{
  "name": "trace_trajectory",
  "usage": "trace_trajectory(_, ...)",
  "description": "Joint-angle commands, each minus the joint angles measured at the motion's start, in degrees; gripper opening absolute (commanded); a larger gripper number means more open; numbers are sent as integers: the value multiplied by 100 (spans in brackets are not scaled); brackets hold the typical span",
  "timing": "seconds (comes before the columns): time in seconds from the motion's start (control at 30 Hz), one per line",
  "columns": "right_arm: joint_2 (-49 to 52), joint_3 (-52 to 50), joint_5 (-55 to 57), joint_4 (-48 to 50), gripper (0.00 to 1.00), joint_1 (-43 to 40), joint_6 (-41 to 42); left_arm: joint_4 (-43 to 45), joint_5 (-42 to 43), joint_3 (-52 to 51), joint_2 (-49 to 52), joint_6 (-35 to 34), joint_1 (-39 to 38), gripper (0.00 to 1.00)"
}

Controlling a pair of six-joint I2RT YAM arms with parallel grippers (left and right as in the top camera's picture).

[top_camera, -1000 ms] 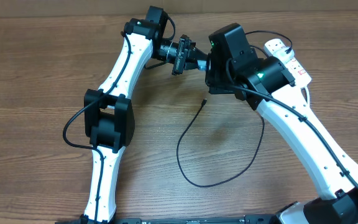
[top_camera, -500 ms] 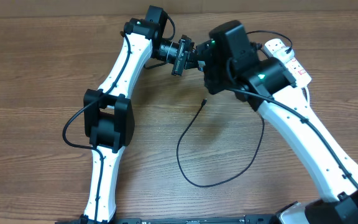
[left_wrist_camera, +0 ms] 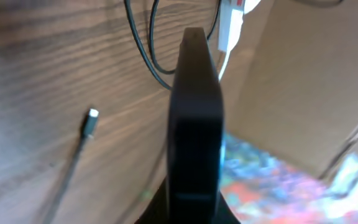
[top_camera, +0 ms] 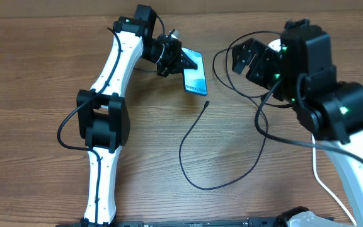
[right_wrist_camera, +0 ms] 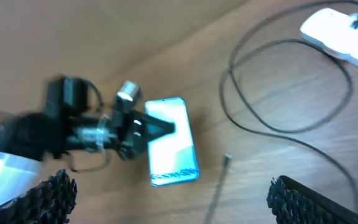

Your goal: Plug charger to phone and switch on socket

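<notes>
Whole job: hardly begun, by my reckoning. Nothing is joined to the phone, and I can't tell whether the switch is on.
Table (top_camera: 43, 157): bare wood, with things spread from the middle to the far end.
Socket (right_wrist_camera: 337, 31): a white strip at the far right, mostly hidden behind the right arm from above. Its switches are too blurred to read, so I can't tell whether it still needs switching on.
Left claw (top_camera: 176, 61): clamped on one long side of the phone.
Right claw (top_camera: 249, 60): spread wide with nothing in it, raised near the socket and well apart from the cable's free end.
Phone (top_camera: 194, 72): screen lit and facing up, sticking out from the left claw. I can't tell if it touches the wood. One end points toward the cable's tip, near but apart.
Charger cable (top_camera: 181, 151): lies in a loose loop in mid-table. Its far end runs up toward the socket and seems to be plugged in there.
Connector tip (top_camera: 207, 103): lies loose on the wood just below the phone, with nothing holding it. It needs picking up and pushing into the phone.
</notes>
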Motion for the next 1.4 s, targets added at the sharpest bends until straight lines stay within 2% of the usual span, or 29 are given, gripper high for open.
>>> trace_trajectory(0.0,514,-160,42,-116,100,26,-385,-22,-136,87,-494,1458,-81,4)
trace_trajectory(0.07,798,-181,-114,-249,100,26,-391,-94,-466,87,-817,1777,-83,4)
trace_trajectory(0.13,1113,-181,-494,-356,100,26,-476,-164,-1145,87,-1196,1779,-83,4)
trace_trajectory(0.27,1731,-179,-1580,-365,100,26,-1134,-284,-2793,87,-1976,1427,-83,4)
trace_trajectory(0.37,2251,-179,-1663,-485,100,26,-1202,-328,-3910,87,-2470,1130,-83,4)
trace_trajectory(0.53,3038,-179,-1659,-507,87,26,-1137,-691,-5211,87,-2846,710,-81,4)
trace_trajectory(0.6,3265,-179,-1613,-444,72,26,-990,-885,-5357,87,-2848,632,-81,4)
trace_trajectory(0.7,3615,-181,-1084,-345,54,90,-413,-1064,-5372,85,-2802,629,-81,4)
trace_trajectory(0.73,3700,-181,-933,-326,52,109,-267,-1084,-5368,83,-2798,627,-81,4)
trace_trajectory(0.87,4092,-184,-782,-297,50,236,131,-1108,-5362,81,-2789,629,-81,4)
trace_trajectory(1.07,4385,-186,-804,-37,48,476,151,-1117,-5357,81,-2789,627,-81,4)
trace_trajectory(1.2,4446,-188,-404,-20,46,592,647,-1128,-5357,81,-2789,627,-81,4)
trace_trajectory(1.37,4446,-221,-199,149,40,608,710,-1147,-5357,81,-2789,629,-81,4)
